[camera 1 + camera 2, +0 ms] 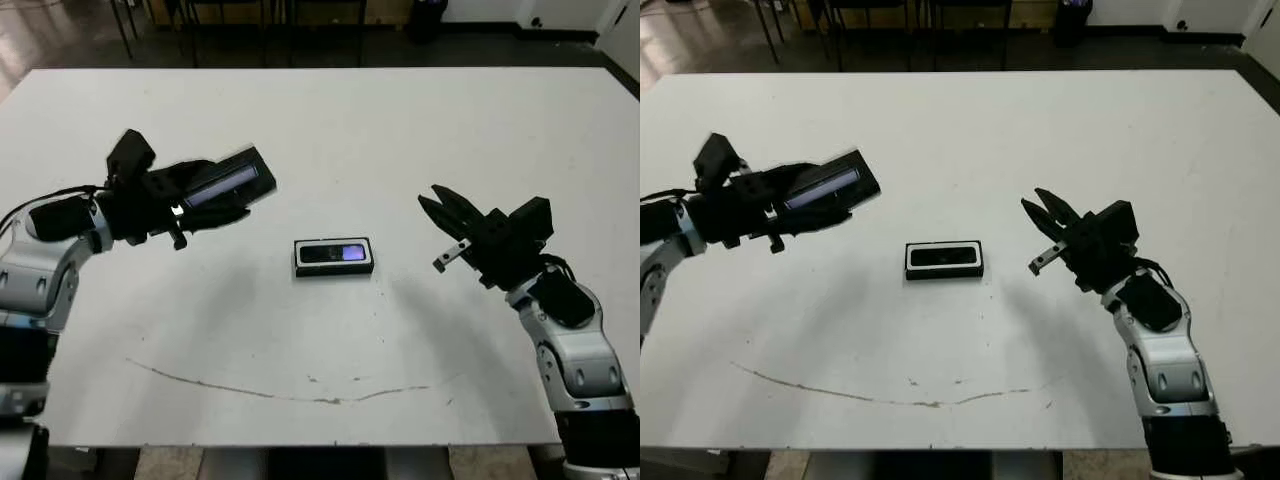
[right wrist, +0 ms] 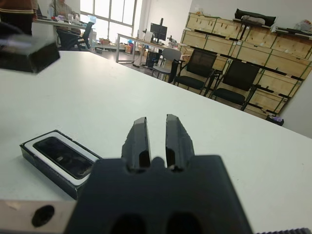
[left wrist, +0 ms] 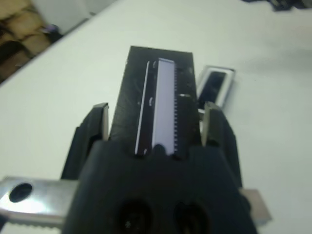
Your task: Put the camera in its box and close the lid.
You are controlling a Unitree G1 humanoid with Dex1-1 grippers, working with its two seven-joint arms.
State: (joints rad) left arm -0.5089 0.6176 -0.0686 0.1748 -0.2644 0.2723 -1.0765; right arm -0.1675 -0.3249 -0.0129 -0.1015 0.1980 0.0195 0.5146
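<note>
The box [image 1: 335, 272], a shallow black tray with white lining, rests at the table's middle. In it lies the camera [image 1: 333, 253], showing a bluish-purple patch. Up and to the left of the box, my left gripper [image 1: 222, 190] is shut on the lid [image 1: 252, 174], a dark panel with a glossy strip, held in the air. The left wrist view shows the lid [image 3: 158, 92] between both fingers [image 3: 102, 121], with the box [image 3: 214, 85] beyond. My right gripper [image 1: 438, 208] hovers to the right of the box, shut and holding nothing. Its wrist view shows the box [image 2: 34, 146] off to the left.
A thin brown line [image 1: 280, 392] crosses the white table [image 1: 400, 120] near its front edge. Chair legs [image 1: 190, 20] stand beyond the far edge. The right wrist view shows office chairs [image 2: 234, 83] and wooden crates [image 2: 273, 58] in the background.
</note>
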